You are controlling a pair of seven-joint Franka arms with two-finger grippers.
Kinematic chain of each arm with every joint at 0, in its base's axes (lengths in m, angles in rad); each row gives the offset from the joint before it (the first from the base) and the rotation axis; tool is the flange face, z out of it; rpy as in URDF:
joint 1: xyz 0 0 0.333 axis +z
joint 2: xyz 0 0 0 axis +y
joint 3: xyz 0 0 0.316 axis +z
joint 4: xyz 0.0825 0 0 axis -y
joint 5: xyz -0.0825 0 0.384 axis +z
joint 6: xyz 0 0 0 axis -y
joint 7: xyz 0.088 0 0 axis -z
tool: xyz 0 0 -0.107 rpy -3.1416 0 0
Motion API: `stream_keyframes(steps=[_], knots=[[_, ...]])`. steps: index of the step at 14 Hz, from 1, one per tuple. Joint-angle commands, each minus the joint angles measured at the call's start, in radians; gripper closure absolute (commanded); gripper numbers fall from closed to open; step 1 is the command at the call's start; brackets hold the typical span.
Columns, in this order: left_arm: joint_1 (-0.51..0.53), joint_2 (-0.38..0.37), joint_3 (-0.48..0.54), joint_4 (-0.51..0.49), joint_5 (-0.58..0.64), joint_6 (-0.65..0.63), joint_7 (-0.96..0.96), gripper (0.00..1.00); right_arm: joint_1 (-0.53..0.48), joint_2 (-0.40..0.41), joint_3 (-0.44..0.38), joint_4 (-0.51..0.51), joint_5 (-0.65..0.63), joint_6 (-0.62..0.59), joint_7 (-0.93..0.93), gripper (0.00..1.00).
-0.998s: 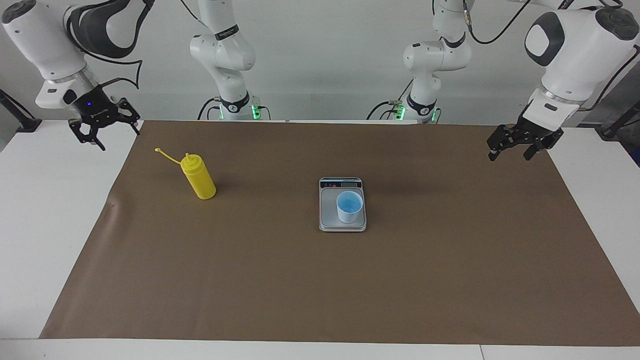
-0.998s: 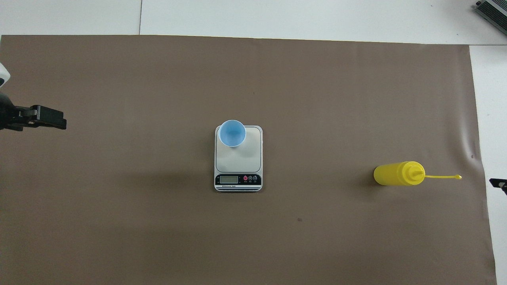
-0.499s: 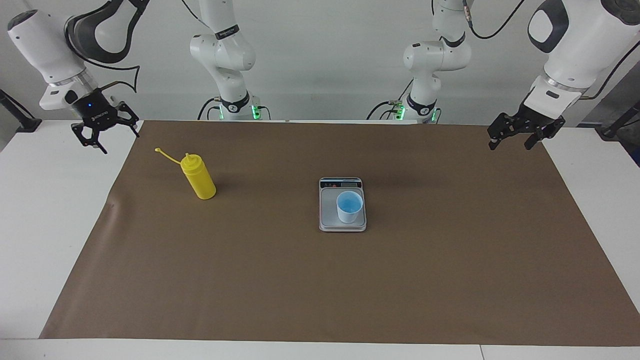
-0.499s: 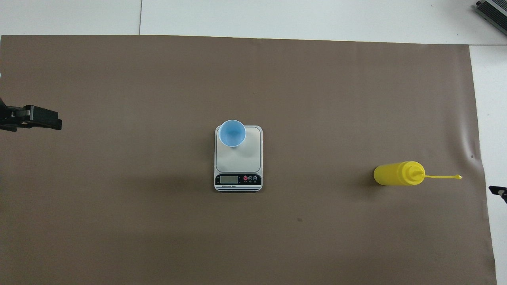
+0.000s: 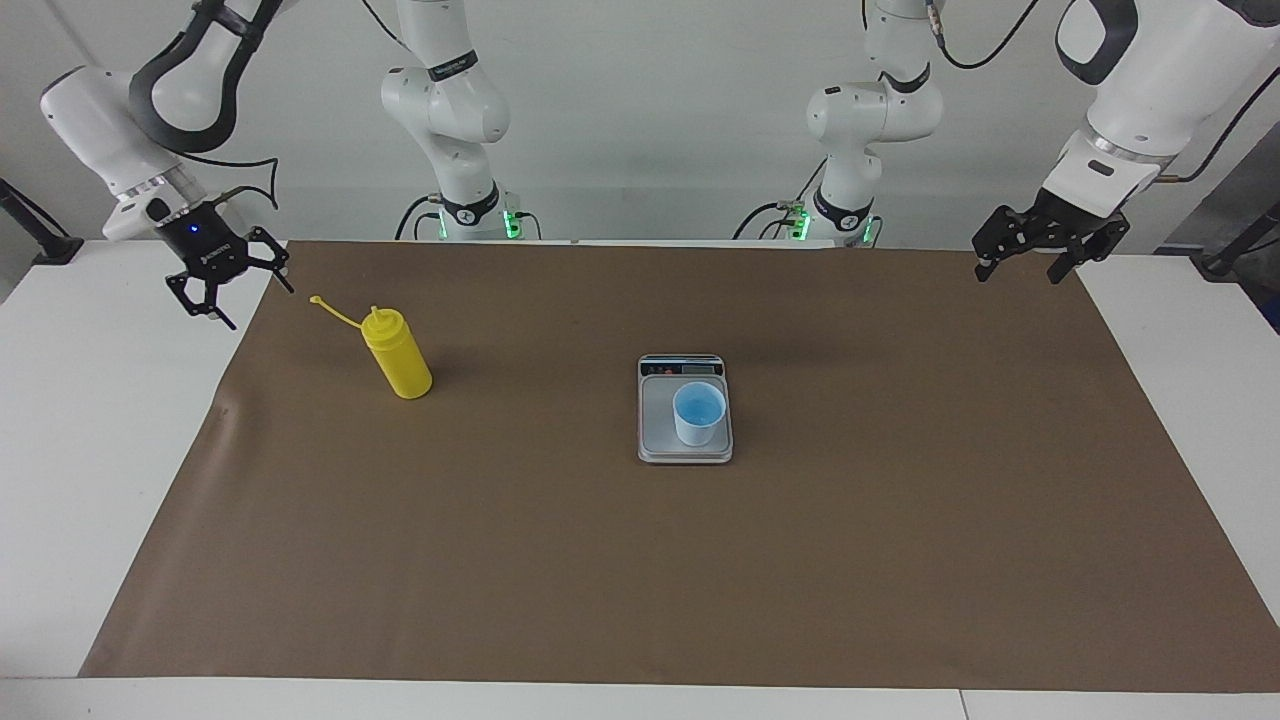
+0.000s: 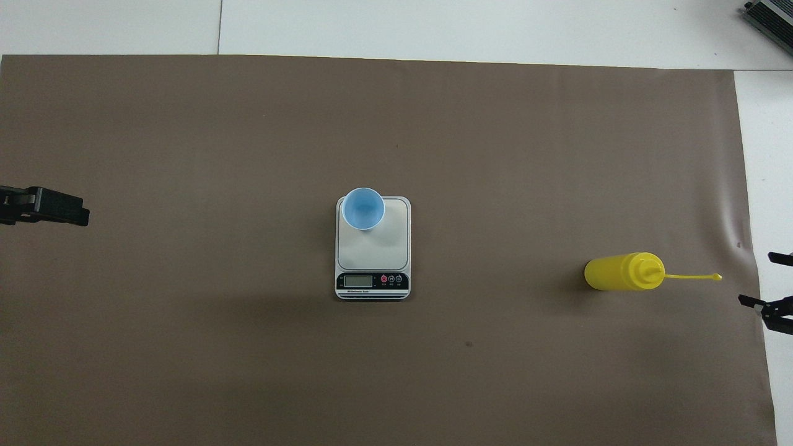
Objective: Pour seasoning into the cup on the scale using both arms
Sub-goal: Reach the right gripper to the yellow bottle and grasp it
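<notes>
The yellow seasoning bottle (image 5: 398, 358) (image 6: 613, 272) stands upright on the brown mat toward the right arm's end, its cap strap (image 5: 330, 310) trailing out toward the mat's edge. The light-blue cup (image 5: 698, 412) (image 6: 363, 208) stands on the silver scale (image 5: 660, 432) (image 6: 378, 251) at mid-table, on the part of the plate farthest from the robots. My right gripper (image 5: 250, 302) (image 6: 757, 279) hangs open over the mat's edge beside the strap, holding nothing. My left gripper (image 5: 1015, 275) (image 6: 77, 214) hangs open and empty over the mat's edge at the left arm's end.
The brown mat (image 5: 640, 560) covers most of the white table (image 5: 80, 420). The scale's display strip (image 6: 372, 282) faces the robots. A grey device (image 6: 768, 15) lies at a table corner farthest from the robots, at the right arm's end.
My right gripper has dropped lower and come in toward the bottle's strap. My left gripper has drawn back a little toward the robots' end. Bottle, cup and scale have not moved.
</notes>
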Motion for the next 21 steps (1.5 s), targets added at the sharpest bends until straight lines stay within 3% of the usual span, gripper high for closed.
stream_keyframes(steps=[1,3,8,15,21], knots=[[0.011,-0.015,-0.001,-0.008,-0.002,-0.015,0.017,0.00,-0.031,0.037,0.005,-0.042,0.128,-0.008,-0.165,0.00],[0.004,-0.015,-0.003,-0.010,-0.002,-0.014,0.017,0.00,-0.034,0.086,0.005,-0.049,0.211,-0.046,-0.277,0.00],[0.005,-0.014,-0.003,-0.008,-0.002,-0.014,0.017,0.00,-0.023,0.102,0.006,-0.112,0.334,-0.068,-0.406,0.00],[0.008,-0.015,-0.003,-0.008,-0.002,-0.014,0.017,0.00,0.079,0.091,0.008,-0.157,0.380,-0.083,-0.449,0.00],[0.008,-0.014,-0.001,-0.008,-0.002,-0.014,0.017,0.00,0.184,0.102,0.008,-0.157,0.440,-0.025,-0.456,0.00]])
